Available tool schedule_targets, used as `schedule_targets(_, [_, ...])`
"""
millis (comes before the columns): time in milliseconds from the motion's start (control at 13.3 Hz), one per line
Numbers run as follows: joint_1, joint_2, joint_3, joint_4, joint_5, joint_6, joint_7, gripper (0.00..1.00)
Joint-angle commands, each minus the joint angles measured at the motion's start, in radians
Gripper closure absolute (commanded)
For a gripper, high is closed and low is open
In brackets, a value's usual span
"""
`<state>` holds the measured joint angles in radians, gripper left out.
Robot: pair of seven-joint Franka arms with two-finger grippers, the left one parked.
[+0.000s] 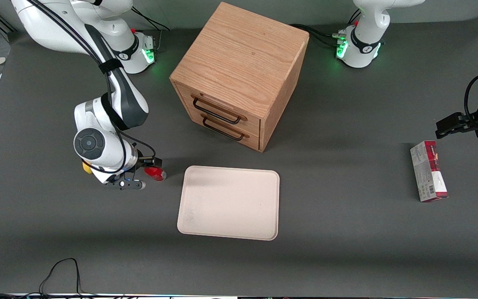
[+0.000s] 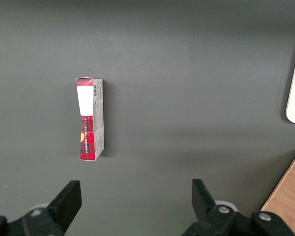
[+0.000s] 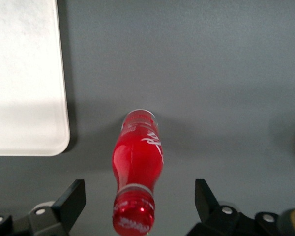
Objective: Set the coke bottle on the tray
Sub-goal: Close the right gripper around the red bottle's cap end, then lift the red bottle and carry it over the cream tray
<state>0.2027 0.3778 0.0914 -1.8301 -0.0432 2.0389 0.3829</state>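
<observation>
On the dark grey table we find the tray, cream-white and rectangular with rounded corners and a low rim, lying flat with nothing in it. Farther from the front camera stands the wooden drawer cabinet, both drawers shut, each with a dark wire handle. We see the coke bottle on the table just beside the tray's corner toward the working arm's end, apart from the rim. It is a tiny bottle with a red body, white script on its side, a red cap and a clear base. The gripper hangs well above it, fingers spread wide and touching nothing. A yellow lump peeks out just past the wrist. Toward the parked arm's end lies a red-and-white carton on its side.
</observation>
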Motion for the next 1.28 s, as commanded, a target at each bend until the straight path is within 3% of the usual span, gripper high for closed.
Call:
schedule_targets(0, [0.003, -0.030, -0.001, -0.017, -0.010, -0.014, -0.016, 0.42])
schedule_targets(75, [0.001, -0.034, -0.002, -0.018, -0.010, -0.016, -0.019, 0.99])
schedule_targets(902, [0.003, -0.062, -0.005, 0.003, -0.007, -0.038, 0.001, 1.00])
schedule_targets(1203, [-0.005, -0.123, -0.016, 0.196, 0.005, -0.335, -0.007, 1.00])
